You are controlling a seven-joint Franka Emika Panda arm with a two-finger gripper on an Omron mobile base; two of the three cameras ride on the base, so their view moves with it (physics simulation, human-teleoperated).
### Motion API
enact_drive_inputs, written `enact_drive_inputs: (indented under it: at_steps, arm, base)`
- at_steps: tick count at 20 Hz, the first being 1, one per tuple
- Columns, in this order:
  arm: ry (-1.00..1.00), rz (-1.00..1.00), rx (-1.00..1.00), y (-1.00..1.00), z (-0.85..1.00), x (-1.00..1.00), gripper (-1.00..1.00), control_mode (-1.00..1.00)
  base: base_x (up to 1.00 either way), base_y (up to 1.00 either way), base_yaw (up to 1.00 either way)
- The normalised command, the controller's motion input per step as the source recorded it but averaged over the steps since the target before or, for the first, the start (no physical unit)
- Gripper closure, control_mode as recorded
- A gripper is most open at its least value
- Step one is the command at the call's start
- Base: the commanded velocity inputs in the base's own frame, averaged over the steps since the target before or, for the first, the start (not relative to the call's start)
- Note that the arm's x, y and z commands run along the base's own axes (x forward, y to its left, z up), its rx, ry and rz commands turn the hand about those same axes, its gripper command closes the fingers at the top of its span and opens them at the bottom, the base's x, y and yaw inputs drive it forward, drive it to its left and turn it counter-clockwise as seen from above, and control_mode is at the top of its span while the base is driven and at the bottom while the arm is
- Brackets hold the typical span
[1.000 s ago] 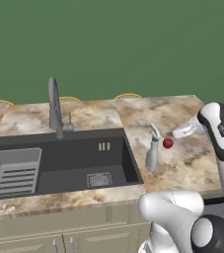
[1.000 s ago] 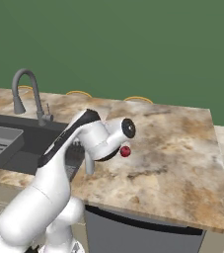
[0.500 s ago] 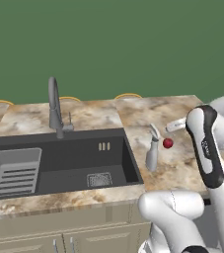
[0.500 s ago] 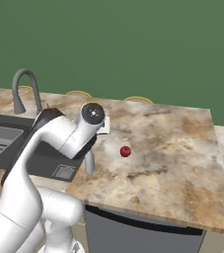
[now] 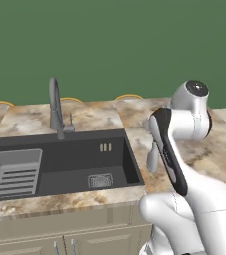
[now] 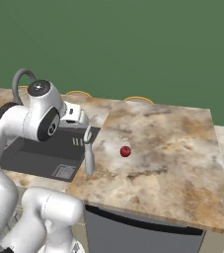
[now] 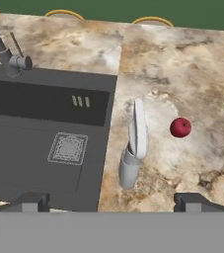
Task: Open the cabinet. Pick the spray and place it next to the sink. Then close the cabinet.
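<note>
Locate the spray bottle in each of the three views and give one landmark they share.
Left base view: spray right of the sink, partly behind the arm.
Right base view: spray upright at the sink's edge.
Hand view: spray centre.
Shared landmark: sink.

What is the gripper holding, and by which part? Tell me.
Nothing. The gripper is open and empty, above the spray, which stands free on the counter beside the sink.

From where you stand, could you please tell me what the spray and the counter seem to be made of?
Spray: pale silver-grey with a soft sheen, likely metal or glossy plastic. Counter: brown-and-cream veining, apparently polished marble or granite.
</note>
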Motion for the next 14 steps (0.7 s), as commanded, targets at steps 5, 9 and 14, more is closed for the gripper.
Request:
enact_drive_inputs:
  at_steps: [5, 9, 14]
  arm:
    - [0.05, -0.12, -0.09, 0.00, 0.54, -0.07, -1.00, -1.00]
    - [-0.01, -0.09, -0.04, 0.00, 0.23, -0.23, -1.00, -1.00]
    - [-0.02, -0.01, 0.00, 0.00, 0.00, -0.05, -1.00, -1.00]
  base:
    - [0.00, 0.00, 0.00]
    - [0.00, 0.00, 0.00]
    - [0.00, 0.00, 0.00]
